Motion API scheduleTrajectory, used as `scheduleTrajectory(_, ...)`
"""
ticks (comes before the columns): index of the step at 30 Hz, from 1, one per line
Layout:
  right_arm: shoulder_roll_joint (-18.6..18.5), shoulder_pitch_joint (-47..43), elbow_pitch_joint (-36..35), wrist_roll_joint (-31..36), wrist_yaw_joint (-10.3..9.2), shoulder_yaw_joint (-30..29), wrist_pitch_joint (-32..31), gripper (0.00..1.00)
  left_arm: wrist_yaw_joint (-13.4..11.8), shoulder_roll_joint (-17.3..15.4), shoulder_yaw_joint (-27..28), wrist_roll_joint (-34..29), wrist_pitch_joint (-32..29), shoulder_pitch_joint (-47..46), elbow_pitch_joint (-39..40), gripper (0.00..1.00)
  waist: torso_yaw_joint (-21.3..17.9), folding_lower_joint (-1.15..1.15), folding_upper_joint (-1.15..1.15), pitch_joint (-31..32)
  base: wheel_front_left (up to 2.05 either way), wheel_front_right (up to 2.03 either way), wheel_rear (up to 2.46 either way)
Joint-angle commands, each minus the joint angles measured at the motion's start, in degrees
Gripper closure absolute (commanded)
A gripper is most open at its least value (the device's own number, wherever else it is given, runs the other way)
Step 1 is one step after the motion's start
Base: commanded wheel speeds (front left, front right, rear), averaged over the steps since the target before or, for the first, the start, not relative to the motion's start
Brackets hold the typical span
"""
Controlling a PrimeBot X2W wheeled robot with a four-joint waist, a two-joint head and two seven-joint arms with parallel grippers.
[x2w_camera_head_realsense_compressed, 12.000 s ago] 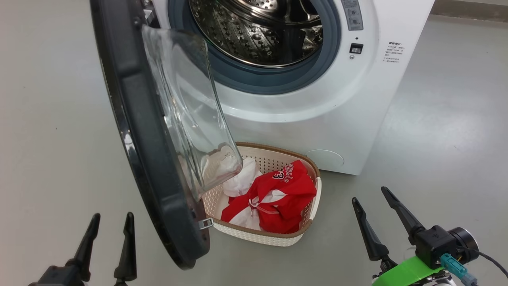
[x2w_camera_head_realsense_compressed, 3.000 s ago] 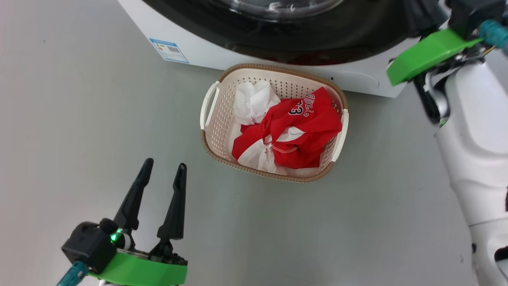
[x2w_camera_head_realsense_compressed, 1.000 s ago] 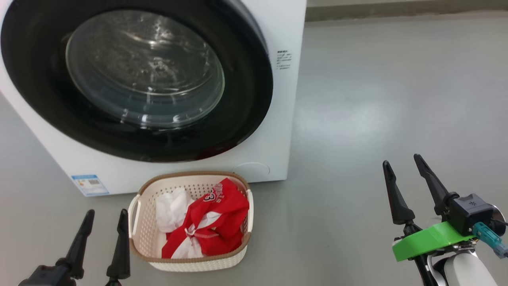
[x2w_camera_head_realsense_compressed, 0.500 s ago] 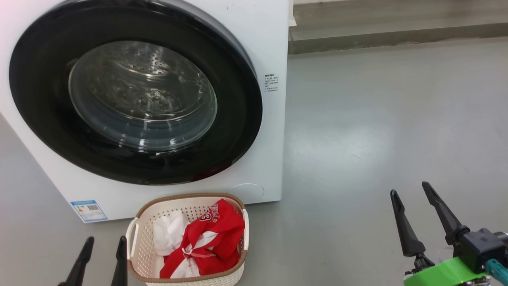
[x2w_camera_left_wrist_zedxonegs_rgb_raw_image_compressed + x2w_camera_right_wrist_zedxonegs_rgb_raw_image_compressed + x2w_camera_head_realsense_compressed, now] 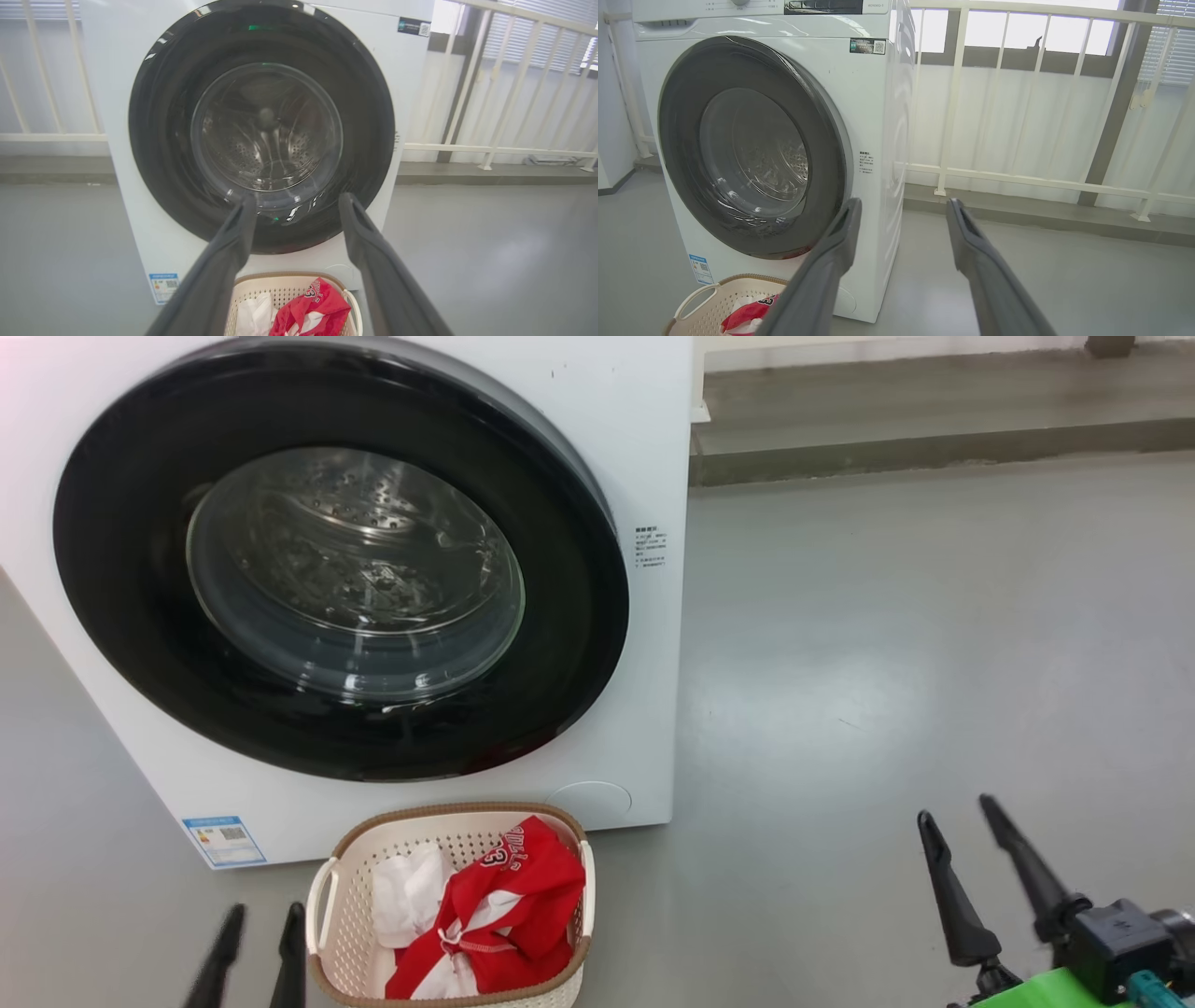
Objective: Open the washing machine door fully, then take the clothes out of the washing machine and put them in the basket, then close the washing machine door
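My left hand (image 5: 266, 910) and right hand (image 5: 954, 808) are open and empty, the clothes (image 5: 523, 905), soft and light I'd judge, heaped in the basket (image 5: 439, 809) below the shut washing machine door (image 5: 579, 616), stiff and glossy, best gripped at its rim.

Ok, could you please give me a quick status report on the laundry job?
Left gripper open, empty; right gripper open, empty. Washing machine door shut; clothes in basket. No obstruction seen.

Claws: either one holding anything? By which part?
Nothing held: left claw and right claw are open and empty; the clothes lie in the basket.
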State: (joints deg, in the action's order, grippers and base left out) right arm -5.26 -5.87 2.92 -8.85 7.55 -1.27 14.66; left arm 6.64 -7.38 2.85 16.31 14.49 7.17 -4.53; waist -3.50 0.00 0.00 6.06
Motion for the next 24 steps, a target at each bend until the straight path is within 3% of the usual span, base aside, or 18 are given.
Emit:
scheduleTrajectory(1, 0.1, 0.0, 0.2, 0.0, 0.0, 0.1, 0.0, 1.0, 0.0, 0.1, 0.0, 0.0, -0.1, 0.0, -0.2, 1.0, 0.0, 0.0, 0.0, 0.0, 0.0, 0.0, 0.0)
scheduleTrajectory(12, 1.1, -0.5, 4.2, -4.6, 0.0, 0.1, -1.1, 1.0, 0.0, 2.0, -0.5, 4.0, -1.6, -0.5, -4.2, 1.0, 0.2, 0.1, 0.0, -0.2, 0.0, 0.0, 0.0)
scheduleTrajectory(24, 1.2, 0.7, 4.9, -12.7, -0.01, -0.4, -3.1, 1.0, 0.1, 2.2, -0.2, 11.3, -3.5, -1.8, -4.7, 1.0, 0.5, 0.0, 0.0, -0.9, 0.0, 0.0, 0.0)
